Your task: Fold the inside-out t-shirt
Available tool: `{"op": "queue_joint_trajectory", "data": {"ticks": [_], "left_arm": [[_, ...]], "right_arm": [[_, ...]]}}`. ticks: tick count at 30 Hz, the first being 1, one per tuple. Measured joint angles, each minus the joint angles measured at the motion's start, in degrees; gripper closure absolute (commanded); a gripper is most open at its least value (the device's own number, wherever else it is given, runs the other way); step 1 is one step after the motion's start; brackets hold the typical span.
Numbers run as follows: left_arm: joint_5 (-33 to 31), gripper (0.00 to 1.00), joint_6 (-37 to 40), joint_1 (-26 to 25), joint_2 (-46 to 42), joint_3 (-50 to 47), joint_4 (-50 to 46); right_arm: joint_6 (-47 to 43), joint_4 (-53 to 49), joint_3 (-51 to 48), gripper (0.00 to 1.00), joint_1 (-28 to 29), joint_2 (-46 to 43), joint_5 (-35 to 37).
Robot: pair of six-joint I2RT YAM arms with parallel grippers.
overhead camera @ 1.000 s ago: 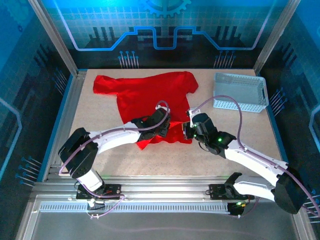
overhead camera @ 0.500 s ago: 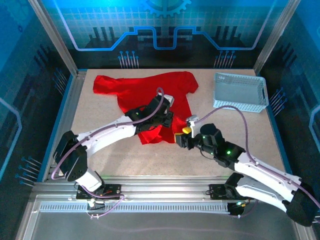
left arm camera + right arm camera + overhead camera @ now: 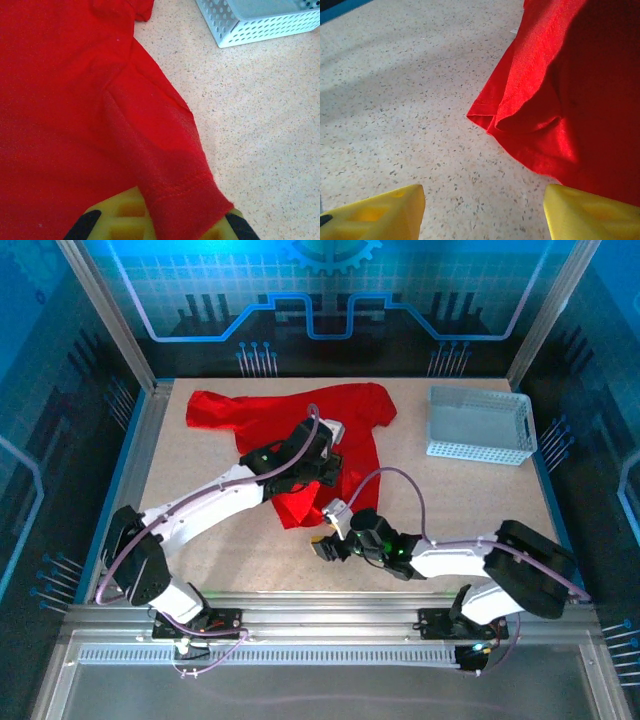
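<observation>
The bright red, short-sleeved t-shirt of soft cloth (image 3: 265, 418) lies across the far left of the speckled beige desk (image 3: 450, 510), sleeves toward the far edge. It is well apart from the white plastic mesh basket (image 3: 478, 425) at the far right. Its lower part is drawn up into a narrow, draped fold that runs to my left fingers (image 3: 117, 220), which are closed on a doubled strip of stitched hem. My right fingers (image 3: 380, 212) stand apart with nothing between them, low over bare desk just beside the loose lower corner of the cloth.

I judge the t-shirt light and entirely limp: it has no shape of its own, sags from a single pinch and wrinkles wherever it is dragged. The weave looks matt rather than slick, so a firm pinch should hold, and it is not fragile. One hold only bunches it, as the twisted drape below my left wrist shows. The best places to take it are the stitched hem at the two lower corners, or the shoulder seams. For my right fingers the rolled corner in front of them is the obvious spot. I would come in low and catch both layers.
</observation>
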Motion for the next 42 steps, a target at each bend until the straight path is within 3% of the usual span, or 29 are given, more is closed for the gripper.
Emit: {"op": "queue_joint_trajectory", "data": {"ticks": [7,11,17,34,38,42], "left_arm": [[0.63,1.00,0.48,0.20,-0.85,0.04,-0.15],[1.05,1.00,0.70,0.20,-1.84,0.04,-0.28],[1.27,1.00,1.92,0.20,-3.21,0.04,-0.28],[1.44,1.00,4.96,0.22,-4.37,-0.09,-1.81],[2.14,1.00,5.11,0.20,-4.37,-0.09,-2.32],[3.89,1.00,4.85,0.20,-4.37,-0.04,-2.64]], "right_arm": [[-4.50,8.79,3.02,0.33,-0.57,10.43,-1.51],[-5.33,11.08,4.42,0.32,-4.24,13.29,-3.52],[-7.98,10.91,7.91,0.24,-10.73,14.36,-9.73],[-13.00,7.26,9.01,0.22,-23.23,14.12,-22.97],[-13.40,5.70,9.53,0.22,-23.78,14.12,-22.56],[-12.46,5.44,11.39,0.22,-22.95,14.14,-15.96]]}}
